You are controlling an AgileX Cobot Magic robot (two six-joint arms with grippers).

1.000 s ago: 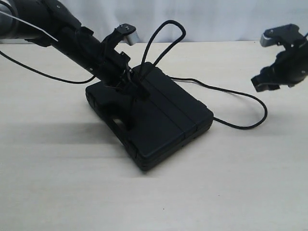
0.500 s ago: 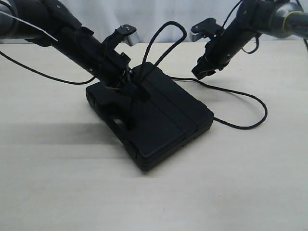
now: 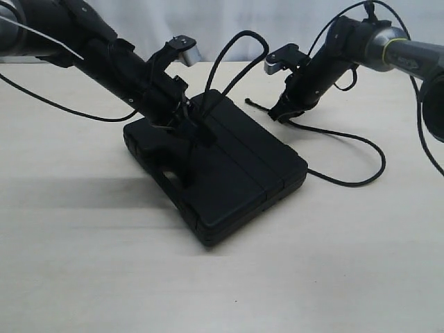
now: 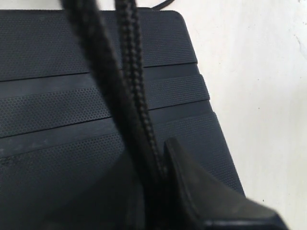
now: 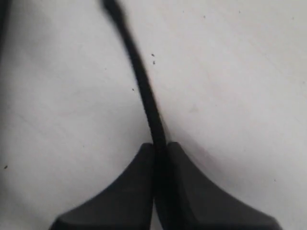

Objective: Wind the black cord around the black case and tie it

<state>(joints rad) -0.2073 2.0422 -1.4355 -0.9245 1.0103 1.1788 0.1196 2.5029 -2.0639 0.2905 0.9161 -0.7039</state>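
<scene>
The black case (image 3: 239,173) lies flat on the table, its ribbed lid (image 4: 53,96) filling the left wrist view. My left gripper (image 3: 182,116) is over the case's far corner, shut on two strands of the black cord (image 4: 128,72) that rise as a loop (image 3: 244,35) above it. One left fingertip (image 4: 201,191) shows beside the strands. My right gripper (image 3: 281,111) is low over the table just right of the case, shut on the black cord (image 5: 144,91) near its knotted end (image 5: 109,5). From there the cord (image 3: 380,161) curves right and back to the case.
A glossy robot cable (image 3: 62,107) hangs below the left arm. More arm cables (image 3: 430,146) hang at the right edge. The pale wooden table (image 3: 104,263) stretches in front of the case, and a white backdrop stands behind.
My right arm has swung in from the far right and come down beside the case, closing on the cord near its end. The left arm and the case have stayed put.
</scene>
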